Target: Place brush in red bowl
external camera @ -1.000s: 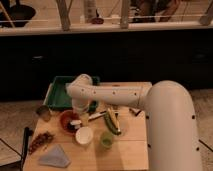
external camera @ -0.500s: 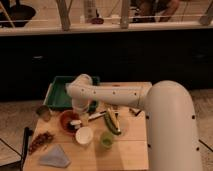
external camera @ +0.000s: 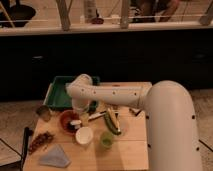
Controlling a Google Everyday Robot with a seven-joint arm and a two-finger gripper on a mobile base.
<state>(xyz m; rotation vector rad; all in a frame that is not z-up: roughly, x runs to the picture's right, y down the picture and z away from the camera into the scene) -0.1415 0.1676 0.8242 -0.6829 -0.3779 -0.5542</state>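
Observation:
The red bowl (external camera: 66,121) sits on the wooden table (external camera: 125,155) at the left, next to the white bowl (external camera: 84,135). My gripper (external camera: 78,116) hangs from the white arm directly over the red bowl's right rim. A small pale piece, which looks like the brush (external camera: 75,122), shows just below the gripper at the bowl's right edge. I cannot tell whether the gripper holds it or whether it rests in the bowl.
A green tray (external camera: 59,97) stands behind the bowl. A metal can (external camera: 43,112) is at the left, a green cup (external camera: 106,139) beside the white bowl, and a yellow-green vegetable (external camera: 111,121) to the right. A brown item (external camera: 40,141) and a grey cloth (external camera: 54,156) lie front left.

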